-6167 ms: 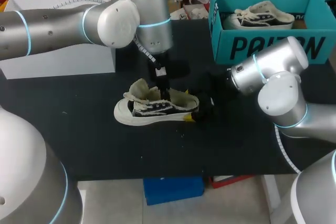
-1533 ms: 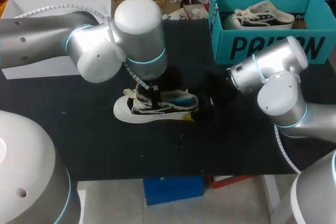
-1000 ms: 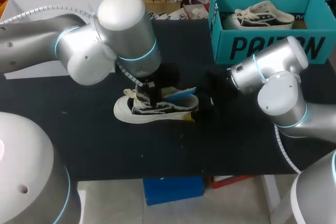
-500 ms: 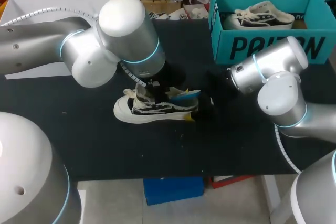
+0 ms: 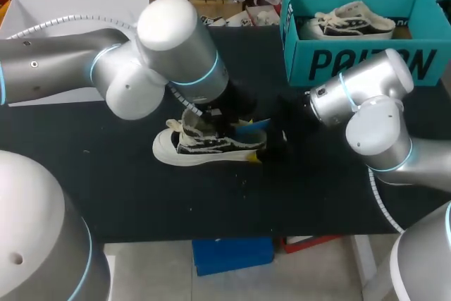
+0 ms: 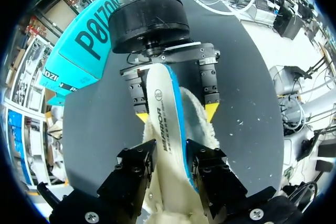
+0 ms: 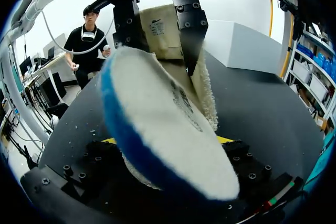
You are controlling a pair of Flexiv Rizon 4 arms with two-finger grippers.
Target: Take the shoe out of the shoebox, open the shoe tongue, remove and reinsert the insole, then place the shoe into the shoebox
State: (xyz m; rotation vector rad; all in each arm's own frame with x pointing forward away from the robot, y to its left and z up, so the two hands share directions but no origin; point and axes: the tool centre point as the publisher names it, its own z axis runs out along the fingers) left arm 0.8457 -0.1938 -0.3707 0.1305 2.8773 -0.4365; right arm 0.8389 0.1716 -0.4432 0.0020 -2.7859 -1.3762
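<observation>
On the black table [image 5: 127, 195]: shoe [image 5: 204, 147] at centre, shoebox [image 5: 352, 61] at 1 o'clock. Left gripper [image 6: 170, 156] pinches the insole [image 6: 163, 103]. Right gripper [image 6: 176, 114] seemingly clamps the shoe's heel, contact partly hidden.

A black tabletop [image 5: 141, 195] carries a black-and-white sneaker [image 5: 204, 147] at frame centre, a teal shoebox [image 5: 366, 61] at upper right and a white box [image 5: 70, 3] at upper left.
</observation>
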